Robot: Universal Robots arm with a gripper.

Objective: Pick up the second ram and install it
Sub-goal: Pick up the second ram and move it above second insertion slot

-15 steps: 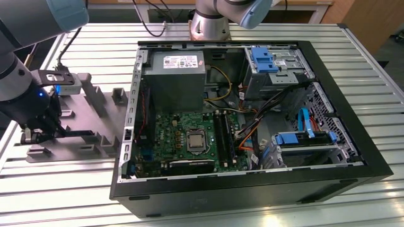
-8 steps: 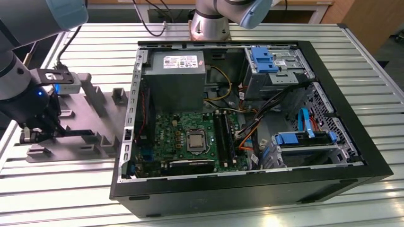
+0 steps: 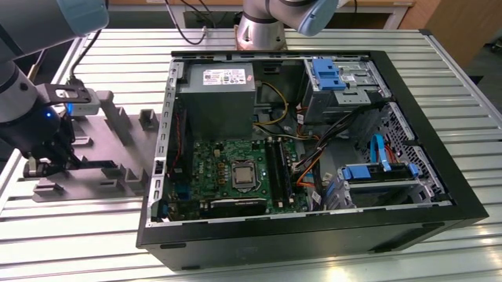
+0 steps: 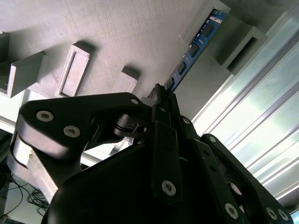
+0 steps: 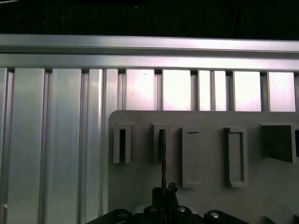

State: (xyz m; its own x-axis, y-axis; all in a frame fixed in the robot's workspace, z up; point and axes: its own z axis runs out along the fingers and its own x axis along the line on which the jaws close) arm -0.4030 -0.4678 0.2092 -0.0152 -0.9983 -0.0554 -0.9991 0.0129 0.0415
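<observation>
The second ram (image 4: 196,46) is a thin blue board with small black chips, standing on edge in a holder of the grey fixture plate (image 4: 93,28). In the first wrist view the ram (image 5: 162,158) appears edge-on as a dark line running from a slotted holder down to my gripper (image 5: 163,195). My gripper (image 4: 161,95) has its black fingers closed together on the near end of the stick. In the exterior view my gripper (image 3: 37,167) sits low over the fixture plate (image 3: 102,147), at the exterior view's left of the open computer case (image 3: 314,226).
Long black memory slots (image 3: 276,164) lie on the green motherboard (image 3: 220,164) inside the case. Blue drive brackets (image 3: 325,73) and cables fill the case's right side. Another arm's base (image 3: 263,29) stands behind the case. The fixture rests on a ribbed aluminium table (image 5: 56,140).
</observation>
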